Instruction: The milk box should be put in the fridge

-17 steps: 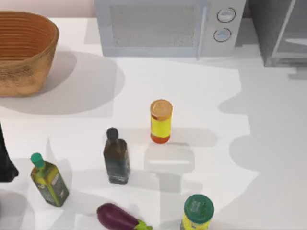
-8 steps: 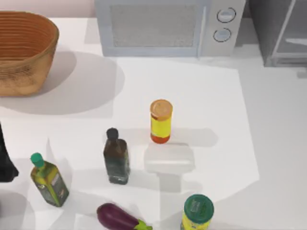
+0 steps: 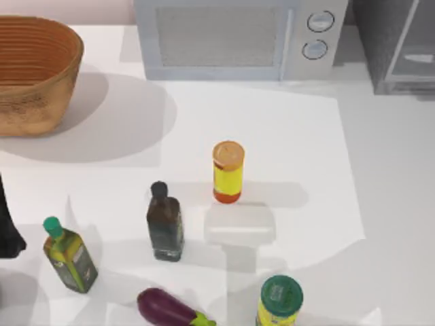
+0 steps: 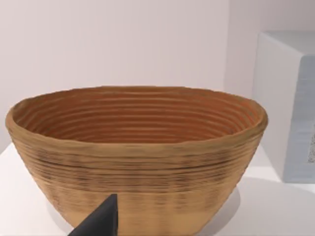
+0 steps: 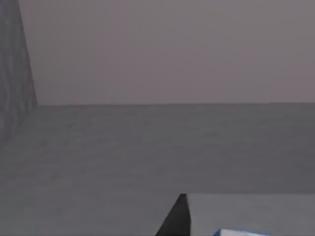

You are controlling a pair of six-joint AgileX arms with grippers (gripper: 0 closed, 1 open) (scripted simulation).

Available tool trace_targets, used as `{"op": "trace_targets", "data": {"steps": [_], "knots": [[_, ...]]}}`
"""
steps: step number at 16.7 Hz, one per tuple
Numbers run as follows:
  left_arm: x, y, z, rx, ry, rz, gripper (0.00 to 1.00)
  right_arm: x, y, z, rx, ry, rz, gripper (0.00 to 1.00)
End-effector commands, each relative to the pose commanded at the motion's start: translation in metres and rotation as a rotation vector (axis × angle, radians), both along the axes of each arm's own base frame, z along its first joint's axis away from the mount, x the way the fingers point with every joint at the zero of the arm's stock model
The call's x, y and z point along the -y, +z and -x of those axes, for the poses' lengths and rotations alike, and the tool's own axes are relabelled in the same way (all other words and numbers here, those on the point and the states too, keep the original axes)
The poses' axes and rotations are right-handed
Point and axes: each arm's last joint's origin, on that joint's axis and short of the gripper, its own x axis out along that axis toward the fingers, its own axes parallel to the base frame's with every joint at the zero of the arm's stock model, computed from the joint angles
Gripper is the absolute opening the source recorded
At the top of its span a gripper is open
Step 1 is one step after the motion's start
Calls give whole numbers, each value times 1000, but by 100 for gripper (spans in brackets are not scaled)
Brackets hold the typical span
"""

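The fridge (image 3: 397, 41) is the dark grey cabinet with a pale framed door at the table's back right corner. In the right wrist view its grey inner floor and walls (image 5: 147, 147) lie straight ahead. My right gripper (image 5: 231, 223) is inside the fridge, one dark finger (image 5: 176, 219) pressed against the milk box (image 5: 246, 211). The milk box is a pale block with a strip of blue at its edge. The rest of the box is cut off by the frame. My left gripper (image 3: 7, 234) is parked at the table's left edge, facing the basket.
A woven basket (image 3: 34, 75) stands back left, and a light grey microwave (image 3: 238, 37) sits at the back middle. An orange-lidded yellow jar (image 3: 228, 173), a dark bottle (image 3: 164, 224), a green-capped oil bottle (image 3: 68, 257), an eggplant (image 3: 166, 309) and a green-lidded jar (image 3: 280, 302) stand on the table.
The arm's shadow over the table's right side has drawn away towards the right and back. No object on the table has moved, and the left arm has stayed put.
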Motion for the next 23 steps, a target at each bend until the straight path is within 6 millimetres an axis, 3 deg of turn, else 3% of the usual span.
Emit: {"op": "trace_targets", "data": {"steps": [8, 11, 15, 23], "knots": [[0, 0, 0, 0, 0, 0, 100, -1, 24, -78, 38, 6, 4, 0], [0, 0, 0, 0, 0, 0, 100, 1, 30, -89, 41, -9, 12, 0], [0, 0, 0, 0, 0, 0, 100, 1, 31, -90, 41, -10, 13, 0], [0, 0, 0, 0, 0, 0, 100, 1, 31, -90, 41, -10, 13, 60]]}}
